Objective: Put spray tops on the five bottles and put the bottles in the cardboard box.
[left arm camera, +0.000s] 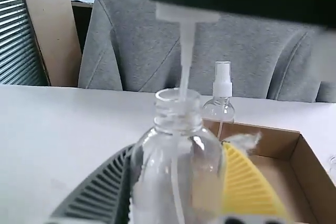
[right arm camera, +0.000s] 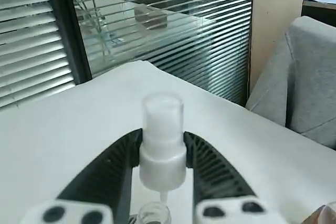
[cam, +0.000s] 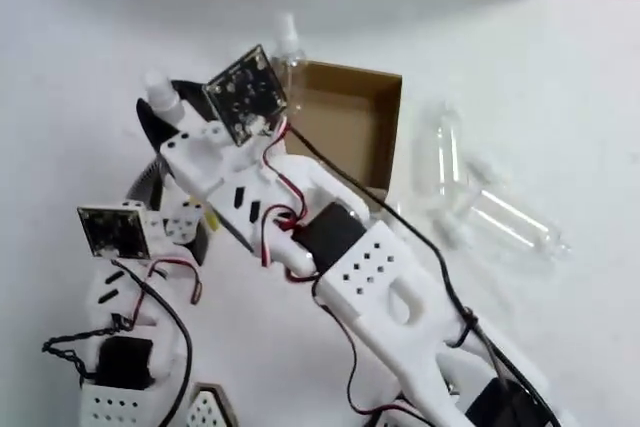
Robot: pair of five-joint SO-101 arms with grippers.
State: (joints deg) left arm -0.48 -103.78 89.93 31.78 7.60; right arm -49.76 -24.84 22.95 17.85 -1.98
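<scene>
High view: your right arm (cam: 380,277) lies across the surface (cam: 560,67), holding the spray top (cam: 160,92) left of the cardboard box (cam: 350,112), where a capped bottle (cam: 288,47) stands at the far corner; spare bottles (cam: 480,197) lie close together. Left wrist view: the left end effector (left arm camera: 176,187) is clamped on the open bottle (left arm camera: 178,129), upright, with the dip tube (left arm camera: 185,56) inside its neck. Judge it thin, light, slick plastic that dents easily, so grip the body low and gently. Right wrist view: the right end effector (right arm camera: 163,142) is closed on the top's collar, directly above the neck; take it there, vertical, for threading.
</scene>
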